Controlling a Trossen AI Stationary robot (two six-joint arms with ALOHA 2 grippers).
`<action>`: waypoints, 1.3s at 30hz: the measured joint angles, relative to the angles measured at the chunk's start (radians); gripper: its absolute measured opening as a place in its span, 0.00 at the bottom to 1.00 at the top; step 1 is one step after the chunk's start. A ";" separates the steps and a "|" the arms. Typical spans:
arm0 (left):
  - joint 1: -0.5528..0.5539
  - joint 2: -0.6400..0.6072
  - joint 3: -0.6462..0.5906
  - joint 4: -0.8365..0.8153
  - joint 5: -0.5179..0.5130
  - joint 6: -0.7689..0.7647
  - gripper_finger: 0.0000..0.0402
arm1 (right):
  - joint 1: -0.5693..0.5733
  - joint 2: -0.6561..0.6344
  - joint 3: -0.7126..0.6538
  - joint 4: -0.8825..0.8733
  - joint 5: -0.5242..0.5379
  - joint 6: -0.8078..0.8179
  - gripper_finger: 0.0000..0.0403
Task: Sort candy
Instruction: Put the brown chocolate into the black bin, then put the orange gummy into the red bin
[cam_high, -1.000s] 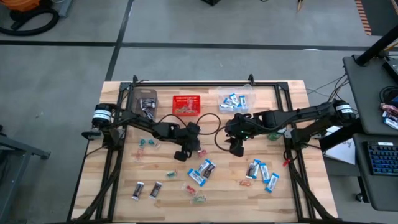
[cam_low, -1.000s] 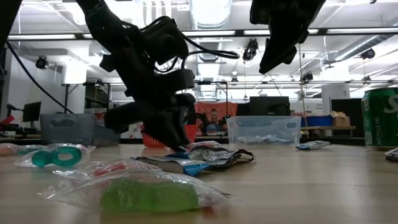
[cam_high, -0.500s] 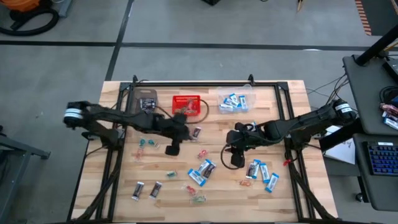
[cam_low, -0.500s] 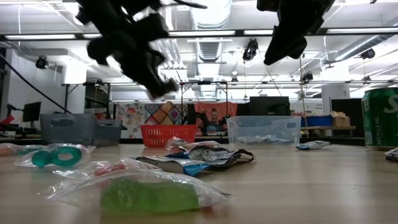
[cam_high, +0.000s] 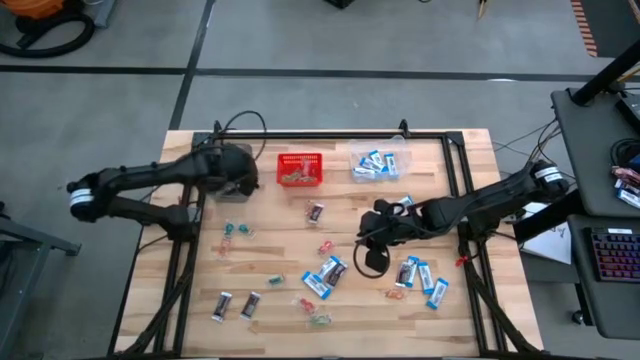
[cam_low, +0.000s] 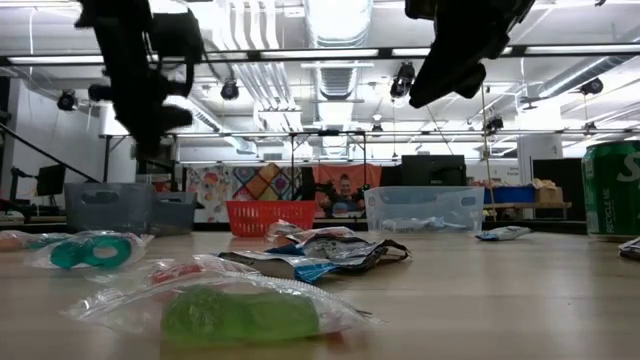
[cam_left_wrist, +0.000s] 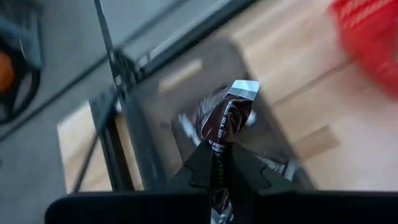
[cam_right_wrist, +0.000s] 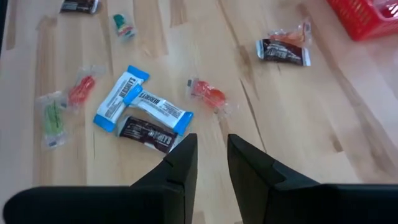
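Over the grey bin (cam_high: 236, 163) at the table's back left corner, the left gripper (cam_left_wrist: 217, 163) hung with its fingers clamped on a dark brown mini bar (cam_left_wrist: 222, 118); a second earlier it had been down among the candy near the table's middle, and half a second earlier it was partway back, just in front of the red basket (cam_high: 300, 168). The right gripper (cam_right_wrist: 207, 149) stood above the wood just beside a small heap of two blue-and-white packets (cam_right_wrist: 134, 99) and a brown bar (cam_right_wrist: 147, 132), its fingers a little apart and holding nothing; a second earlier it had been farther back, and it had since come forward toward that heap. The clear bin (cam_high: 379, 160) at the back held blue-and-white packets. The rest of the candy lay scattered: a brown bar (cam_high: 316, 211) in front of the basket, a red twist (cam_high: 324, 247) near it, two brown bars (cam_high: 236, 305) at the front left, and a cluster of blue-and-white packets (cam_high: 424, 277) at the front right, all where they had been before.
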 joint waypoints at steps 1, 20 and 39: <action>0.031 0.000 -0.021 0.015 0.018 0.018 0.01 | 0.000 0.004 0.000 0.005 0.000 0.000 0.19; 0.108 0.044 -0.079 0.061 0.089 0.038 0.43 | 0.000 0.009 0.000 -0.007 -0.016 0.066 0.21; -0.619 0.042 -0.069 0.580 0.192 0.183 0.48 | -0.033 0.009 0.000 -0.346 -0.083 0.386 0.19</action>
